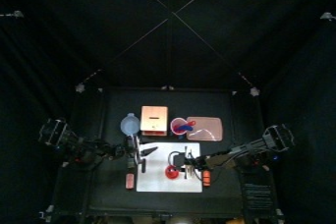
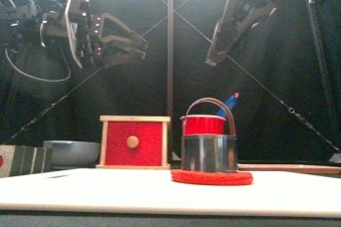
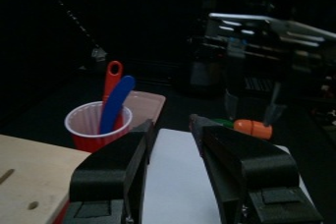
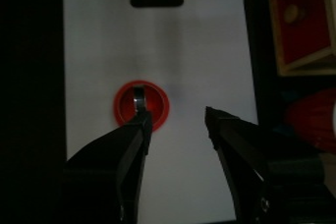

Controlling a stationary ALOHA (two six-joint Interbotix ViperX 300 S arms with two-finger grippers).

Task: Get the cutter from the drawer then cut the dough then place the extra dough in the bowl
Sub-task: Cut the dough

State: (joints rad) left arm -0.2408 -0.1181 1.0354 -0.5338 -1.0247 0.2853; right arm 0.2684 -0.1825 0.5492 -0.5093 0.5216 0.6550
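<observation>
One white cutting board [image 1: 184, 152]. One flat red dough disc [image 2: 213, 178]. One round metal cutter [image 2: 208, 141]. One pale wooden box [image 2: 135, 141], with one red drawer front. One blue-grey bowl [image 2: 74, 151]. One pink tray [image 1: 210, 128]. One red cup [image 3: 98, 128] with two toy knives: one blue knife [image 3: 118, 102], one red knife [image 3: 112, 76]. At least one orange toy food [image 3: 253, 127].
</observation>
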